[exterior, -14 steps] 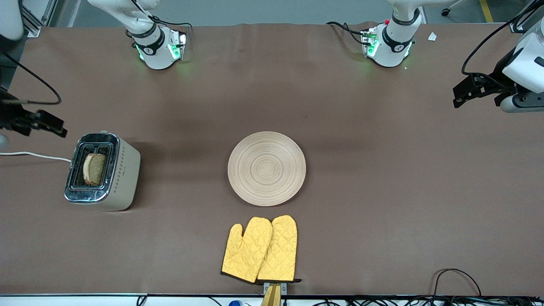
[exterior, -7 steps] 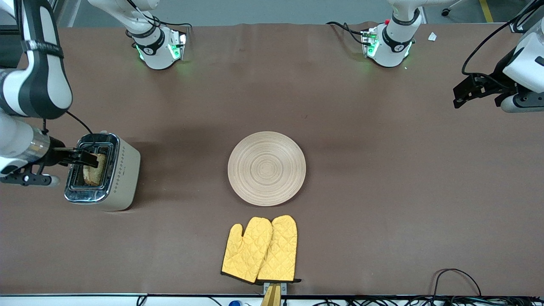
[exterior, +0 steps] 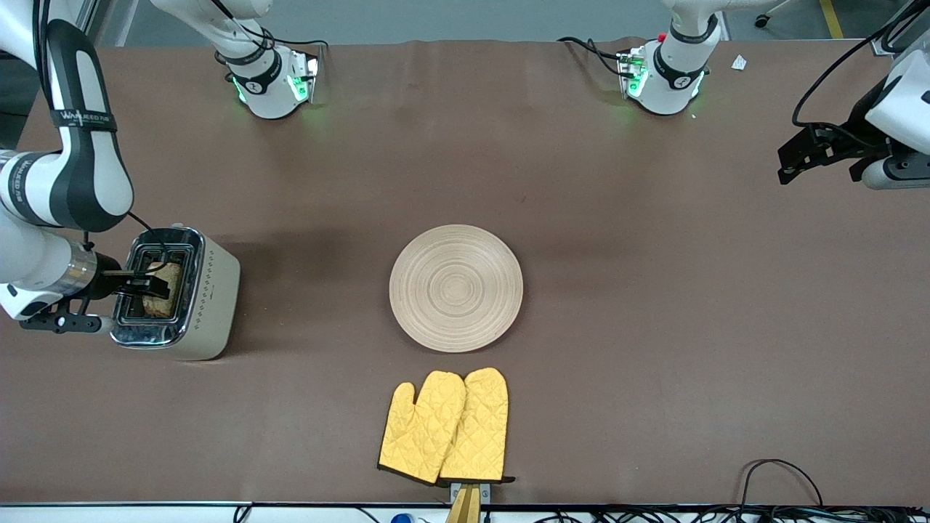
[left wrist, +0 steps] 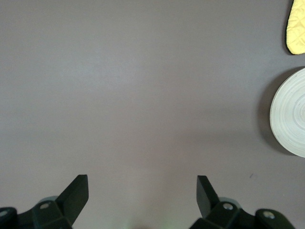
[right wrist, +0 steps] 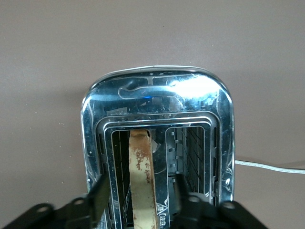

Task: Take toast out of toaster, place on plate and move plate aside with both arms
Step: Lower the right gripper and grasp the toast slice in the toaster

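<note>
R gripper [exterior: 149, 282] over the toaster [exterior: 211, 290] at the right arm's end of the tabletop [exterior: 654, 327], jaws straddling the toast [right wrist: 141, 176] standing in a slot; can't tell if they've clamped it. L gripper [left wrist: 143, 195] waits over bare tabletop at the left arm's end, jaws wide apart, holding nothing. Plate [exterior: 455, 288] mid-tabletop, yellow oven mitts [exterior: 445, 427] nearer the front camera.

We see a pale beige ring-grained round wooden plate [exterior: 455, 288], yellow quilted fabric oven mitts [exterior: 445, 426], and a brown cloth-covered table [exterior: 654, 327].
</note>
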